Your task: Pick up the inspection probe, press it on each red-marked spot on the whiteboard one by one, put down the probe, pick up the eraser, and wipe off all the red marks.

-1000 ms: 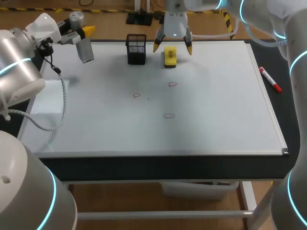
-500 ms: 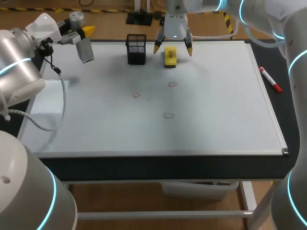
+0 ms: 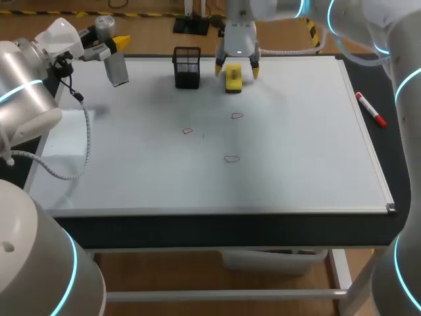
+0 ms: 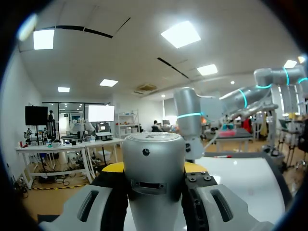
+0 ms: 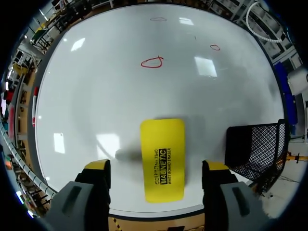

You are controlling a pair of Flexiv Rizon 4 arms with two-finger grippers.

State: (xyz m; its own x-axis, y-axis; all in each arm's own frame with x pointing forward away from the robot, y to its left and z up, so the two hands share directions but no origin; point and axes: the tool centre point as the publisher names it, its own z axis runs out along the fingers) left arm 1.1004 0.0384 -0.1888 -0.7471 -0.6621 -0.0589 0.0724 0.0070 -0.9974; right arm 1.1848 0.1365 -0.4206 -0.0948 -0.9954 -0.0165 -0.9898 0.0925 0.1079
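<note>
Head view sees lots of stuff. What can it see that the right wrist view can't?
Only the head view: my left gripper, by the far left corner of the whiteboard, holding the probe. Only the right wrist view: the black print on the yellow eraser, and the bare gaps between it and both fingers of the right gripper. Both: the eraser, the open right gripper around it, the black mesh holder beside it, and three red marks.

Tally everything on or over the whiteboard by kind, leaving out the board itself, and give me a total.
red marks: 3
yellow eraser: 1
black mesh holder: 1
probe: 1
Total: 6
</note>
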